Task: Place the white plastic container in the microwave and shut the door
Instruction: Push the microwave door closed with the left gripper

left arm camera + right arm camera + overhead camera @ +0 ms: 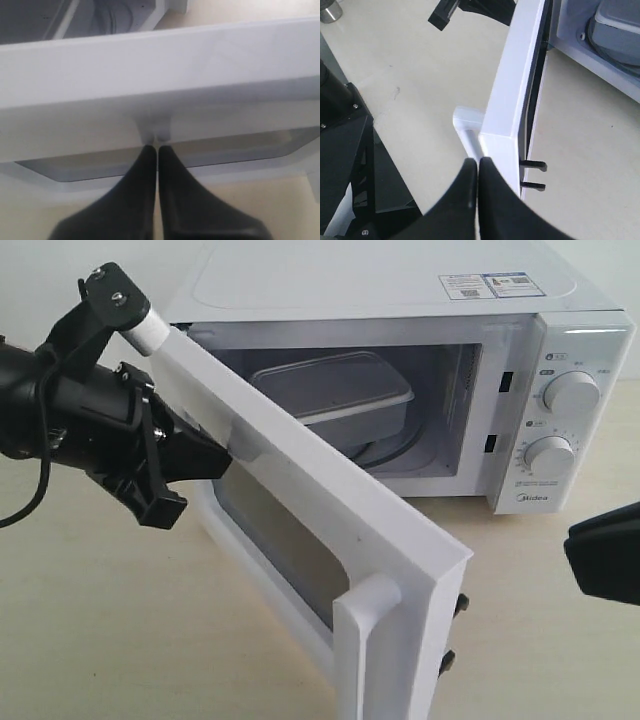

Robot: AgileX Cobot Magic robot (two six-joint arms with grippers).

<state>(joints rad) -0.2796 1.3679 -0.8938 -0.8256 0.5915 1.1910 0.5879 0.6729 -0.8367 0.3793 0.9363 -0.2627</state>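
The half-open door [330, 515] is touched by the closed left hand [157, 146]; the right hand [478, 162] is closed too. Pushed hard, the microwave [400, 280] could be shoved across the worktop [120, 630].

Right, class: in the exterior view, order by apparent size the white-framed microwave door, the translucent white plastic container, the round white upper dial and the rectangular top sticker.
1. White-framed microwave door, also nearest the camera.
2. Translucent white plastic container.
3. Round white upper dial and rectangular top sticker: too alike to rank.
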